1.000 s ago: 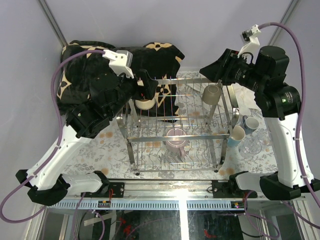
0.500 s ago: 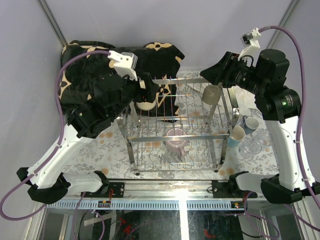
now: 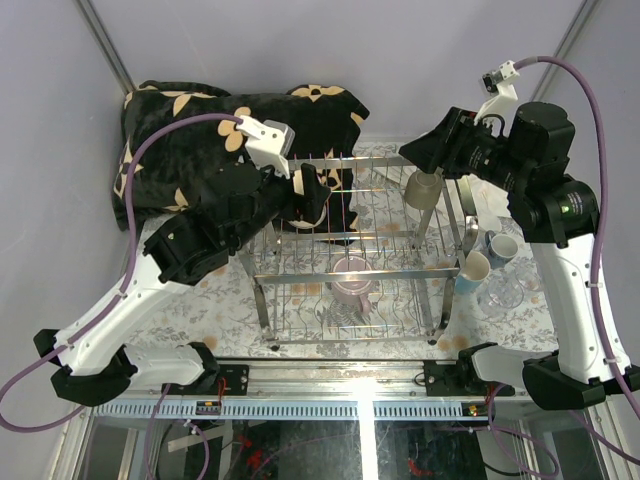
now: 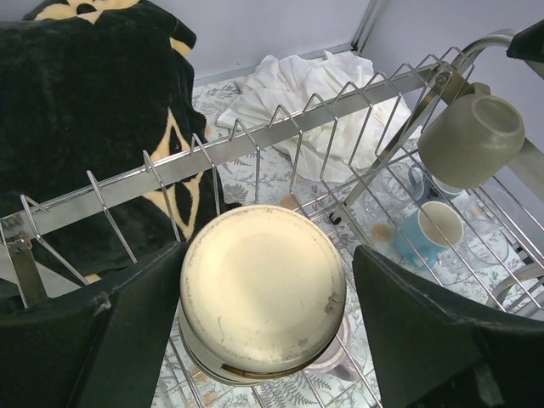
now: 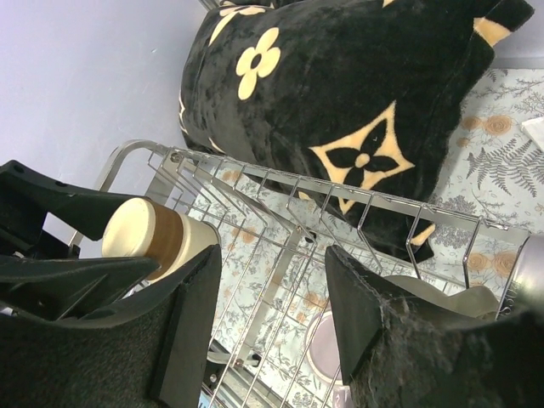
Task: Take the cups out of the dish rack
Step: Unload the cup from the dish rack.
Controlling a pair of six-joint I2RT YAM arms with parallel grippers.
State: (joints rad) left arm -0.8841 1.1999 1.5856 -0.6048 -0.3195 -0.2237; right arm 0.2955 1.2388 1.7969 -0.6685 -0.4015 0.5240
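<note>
The chrome wire dish rack (image 3: 400, 272) stands mid-table. An upside-down cream cup (image 4: 263, 293) with a brown band sits on its upper tier at the left. My left gripper (image 3: 312, 195) is open with a finger on either side of this cup (image 4: 268, 253); a gap shows at the right finger. A beige cup (image 3: 422, 188) hangs on the rack's right end. My right gripper (image 3: 428, 150) hovers just above it, open and empty (image 5: 272, 255). A pink-mauve mug (image 3: 352, 280) lies on the lower tier.
A blue mug (image 3: 497, 245), a light blue cup (image 3: 472, 270) and a clear glass (image 3: 500, 293) stand on the table right of the rack. A black flowered pillow (image 3: 190, 120) lies at the back left. A white cloth (image 4: 297, 85) lies behind the rack.
My left gripper has moved right along the rack's upper tier and now straddles the cream cup, partly hiding it from the top view. The right gripper has barely moved.
</note>
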